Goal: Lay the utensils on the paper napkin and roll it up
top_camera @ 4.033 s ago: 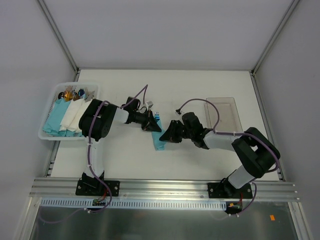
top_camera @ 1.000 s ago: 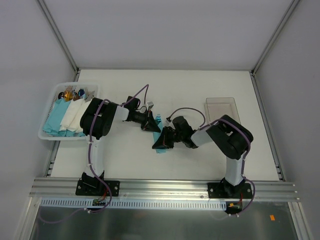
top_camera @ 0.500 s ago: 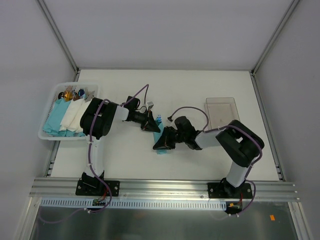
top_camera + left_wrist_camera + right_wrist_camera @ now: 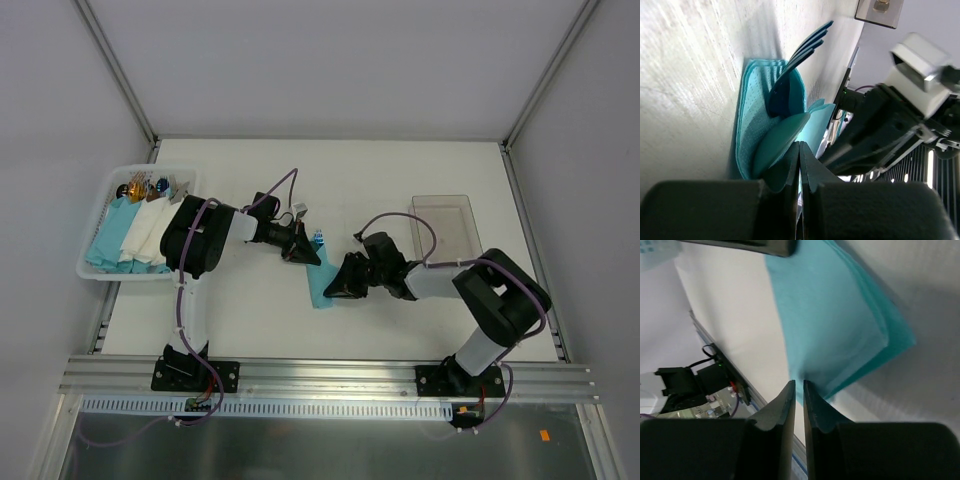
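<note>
Near end: right gripper has its jaws a sliver apart, tips at the near edge of the paper napkin; I see nothing between them. The napkin lies mid-table, folded in layers, with the utensils on it. The left gripper is pressed together at its far end. The fork tines stick out towards the far edge.

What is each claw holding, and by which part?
It cannot be told what, if anything, the left claw holds; it is beside the utensils and the paper napkin. The right claw has its tips at the napkin's corner, barely parted, with nothing seen between them.
</note>
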`<state>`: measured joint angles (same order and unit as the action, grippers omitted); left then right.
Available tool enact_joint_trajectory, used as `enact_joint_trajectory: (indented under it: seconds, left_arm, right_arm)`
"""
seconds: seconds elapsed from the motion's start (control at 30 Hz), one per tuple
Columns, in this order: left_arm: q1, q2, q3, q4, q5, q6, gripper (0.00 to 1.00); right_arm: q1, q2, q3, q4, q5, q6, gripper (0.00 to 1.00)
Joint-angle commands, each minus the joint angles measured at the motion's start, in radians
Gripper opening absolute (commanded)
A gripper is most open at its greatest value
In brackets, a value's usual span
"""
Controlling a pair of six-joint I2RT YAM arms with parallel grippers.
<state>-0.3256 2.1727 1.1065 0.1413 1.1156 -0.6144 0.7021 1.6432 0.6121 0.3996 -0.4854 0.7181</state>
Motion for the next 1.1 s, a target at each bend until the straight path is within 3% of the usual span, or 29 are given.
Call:
enact_joint_trajectory:
  seconds: [0.0, 0.27, 0.43, 0.53, 0.8, 1.07]
  left_arm:
    - [0.014, 0.061, -0.002, -0.046, -0.146, 0.019, 0.00]
    - [0.007, -0.022, -0.011, 0.000, -0.083, 0.013, 0.00]
    - [0.019, -0.195, -0.065, 0.024, -0.050, 0.025, 0.28]
    - [0.043, -0.284, -0.135, 0.026, -0.043, 0.050, 0.38]
    - [0.120, -0.321, -0.229, -0.009, -0.088, 0.100, 0.44]
    - [0.128, -0.217, -0.214, 0.000, -0.151, 0.120, 0.47]
  right_arm:
    - [0.002, 0.029, -0.005, -0.051, 0.027, -0.061, 0.15]
    - [0.002, 0.095, 0.037, -0.153, 0.056, -0.131, 0.14]
    - [0.000, 0.122, 0.043, -0.171, 0.061, -0.131, 0.14]
    - [0.002, 0.135, 0.043, -0.169, 0.061, -0.126, 0.14]
    - [0.005, 0.165, 0.057, -0.171, 0.048, -0.115, 0.14]
    - [0.005, 0.181, 0.063, -0.171, 0.036, -0.112, 0.14]
